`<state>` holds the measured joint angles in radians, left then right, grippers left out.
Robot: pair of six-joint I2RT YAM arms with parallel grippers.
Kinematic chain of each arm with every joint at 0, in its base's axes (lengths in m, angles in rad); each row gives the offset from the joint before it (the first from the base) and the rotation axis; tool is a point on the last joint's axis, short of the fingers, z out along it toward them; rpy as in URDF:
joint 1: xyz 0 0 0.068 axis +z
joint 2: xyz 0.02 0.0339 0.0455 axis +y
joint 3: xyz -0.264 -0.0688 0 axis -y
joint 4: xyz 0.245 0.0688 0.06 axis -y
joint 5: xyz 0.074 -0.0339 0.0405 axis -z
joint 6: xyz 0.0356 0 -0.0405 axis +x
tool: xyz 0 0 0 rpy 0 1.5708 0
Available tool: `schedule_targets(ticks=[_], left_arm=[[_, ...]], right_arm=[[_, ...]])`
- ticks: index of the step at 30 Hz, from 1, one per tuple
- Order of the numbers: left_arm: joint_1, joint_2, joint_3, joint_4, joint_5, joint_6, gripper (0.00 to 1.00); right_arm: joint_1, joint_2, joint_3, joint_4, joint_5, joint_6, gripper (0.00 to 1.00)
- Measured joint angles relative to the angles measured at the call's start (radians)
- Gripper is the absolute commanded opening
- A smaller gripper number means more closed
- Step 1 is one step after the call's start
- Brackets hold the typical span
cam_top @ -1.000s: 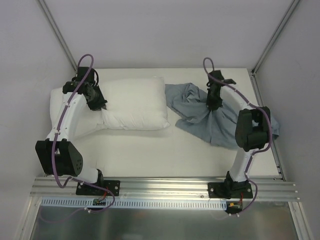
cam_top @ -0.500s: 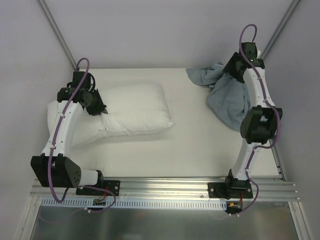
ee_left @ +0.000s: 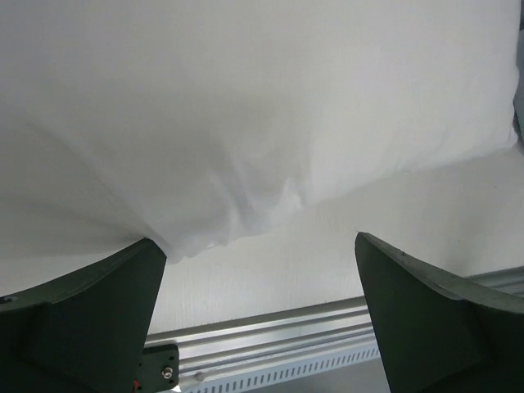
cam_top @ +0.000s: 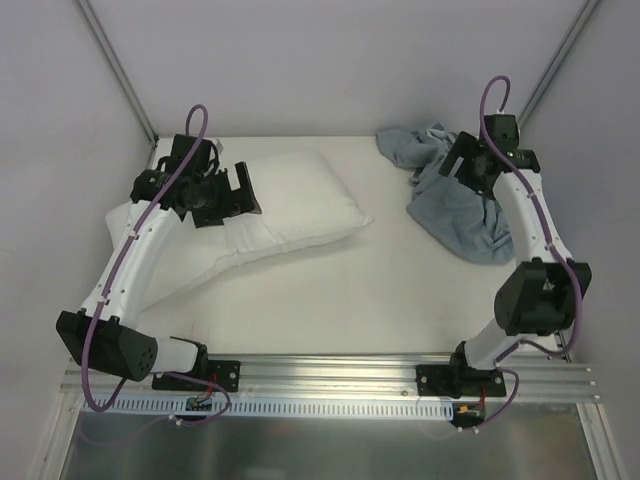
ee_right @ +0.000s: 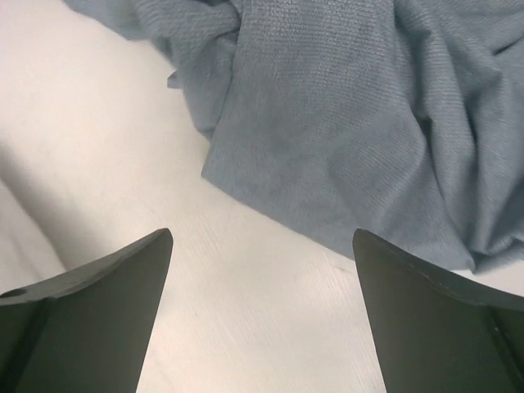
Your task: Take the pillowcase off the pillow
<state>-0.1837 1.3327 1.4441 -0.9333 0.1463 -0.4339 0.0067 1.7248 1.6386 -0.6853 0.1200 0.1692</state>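
I read the top view as a clock face, with 12 at the far edge of the table (cam_top: 400, 290). The pillow (cam_top: 300, 200) lies bare at about 10 o'clock. Its long side runs from 9 toward the centre, and its right corner points to 3. The pillowcase (cam_top: 455, 205) is completely off it, crumpled in a heap at about 2 o'clock near the far right corner, well apart from the pillow. Only its plain grey-blue side shows.

My left gripper (cam_top: 238, 190) sits over the pillow, near its middle. In the left wrist view that gripper (ee_left: 258, 241) has its jaws spread wide with nothing clamped between them. The pillow (ee_left: 262, 115) fills the upper part of the view, and a wrinkled edge of it just touches the finger (ee_left: 82, 311) at 8 o'clock. The rail (ee_left: 270, 340) of the base shows below.

My right gripper (cam_top: 457, 166) is at the heap's far edge, at 12 o'clock of the cloth. In the right wrist view that gripper (ee_right: 262, 233) is also wide apart and holds nothing. The pillowcase (ee_right: 344, 123) lies from 12 to 3 in that view, with the bare table (ee_right: 246, 327) under the jaws.
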Motion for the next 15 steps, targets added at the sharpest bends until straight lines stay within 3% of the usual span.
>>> schedule_targets(ticks=[9, 15], left_arm=[[-0.208, -0.057, 0.022, 0.050, -0.036, -0.043, 0.99], [-0.258, -0.172, 0.004, 0.077, -0.043, -0.052, 0.99]], right_arm=[[0.129, -0.518, -0.388, 0.047, 0.054, -0.030, 0.96], [0.322, -0.669, -0.594, 0.005, 0.132, -0.026, 0.96]])
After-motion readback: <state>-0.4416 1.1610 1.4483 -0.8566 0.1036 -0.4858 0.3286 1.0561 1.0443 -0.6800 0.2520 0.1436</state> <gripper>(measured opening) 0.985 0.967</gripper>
